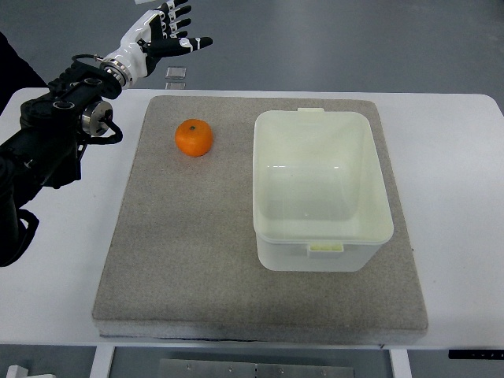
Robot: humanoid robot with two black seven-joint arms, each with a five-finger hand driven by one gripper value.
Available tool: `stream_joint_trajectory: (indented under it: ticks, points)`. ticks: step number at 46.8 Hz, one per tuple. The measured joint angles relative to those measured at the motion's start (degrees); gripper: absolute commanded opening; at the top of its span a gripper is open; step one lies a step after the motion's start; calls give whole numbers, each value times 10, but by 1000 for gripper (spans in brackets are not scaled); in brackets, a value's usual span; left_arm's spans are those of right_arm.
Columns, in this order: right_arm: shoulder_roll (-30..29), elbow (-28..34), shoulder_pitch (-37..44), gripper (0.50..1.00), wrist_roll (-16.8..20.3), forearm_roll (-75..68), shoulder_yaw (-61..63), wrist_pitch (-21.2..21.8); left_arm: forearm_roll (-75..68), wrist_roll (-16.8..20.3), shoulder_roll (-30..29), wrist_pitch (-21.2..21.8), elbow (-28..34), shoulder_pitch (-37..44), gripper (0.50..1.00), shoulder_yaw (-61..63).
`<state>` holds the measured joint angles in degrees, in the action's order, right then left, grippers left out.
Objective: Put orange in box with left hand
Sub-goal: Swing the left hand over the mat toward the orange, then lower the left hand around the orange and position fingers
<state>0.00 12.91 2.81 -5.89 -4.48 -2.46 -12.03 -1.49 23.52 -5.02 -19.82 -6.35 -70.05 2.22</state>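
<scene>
Table (461,197): white top, carrying everything under inspection; its far edge is running across the upper part of the view, with grey floor showing beyond it.

Mat (197,260): grey, felt-like pad lying flat on the table and covering most of its middle; both task items are sitting on it.

Box (321,240): pale, translucent, rectangular container with no lid on it; it is standing upright on the right half of the mat, opening facing up; a small tab is showing on its far rim and another on its near rim; I am seeing nothing inside it.

My left arm (47,150): dark, jointed, coming in from the left edge and reaching toward the far left corner of the mat; it is hanging over bare table, left of the mat.

My left hand (157,35): white and black, held beyond the far edge of the table, over the floor; I am keeping my fingers (189,43) spread and extended, pointing right, gripping nothing; the hand is well apart from the fruit.

Orange (194,138): resting on the mat in its far left area, stem dimple facing up; it is lying left of the box, clear of its wall, and touching nothing but the mat.

Small clear block (176,74): sitting on the floor side just past the table's far edge, near my fingertips; I cannot tell what it is.
</scene>
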Motion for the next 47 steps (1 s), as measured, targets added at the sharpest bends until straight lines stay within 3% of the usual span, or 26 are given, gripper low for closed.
stream_joint_trajectory:
  ticks: [9, 21, 35, 41, 47]
  points:
    - [0, 0, 0, 944, 0, 0, 0, 0, -125, 3, -21, -42, 1, -21, 979, 38]
    - [0, 0, 0, 944, 0, 0, 0, 0, -303, 27, -41, -57, -6, -53, 973, 39]
    - [0, 0, 0, 944, 0, 0, 0, 0, -532, 111, -70, -55, -109, -73, 943, 40]
    - [0, 0, 0, 944, 0, 0, 0, 0, -636, 115, -82, -55, -152, -72, 906, 42]
    - [0, 0, 0, 944, 0, 0, 0, 0, -679, 115, -89, -51, -165, -78, 906, 44]
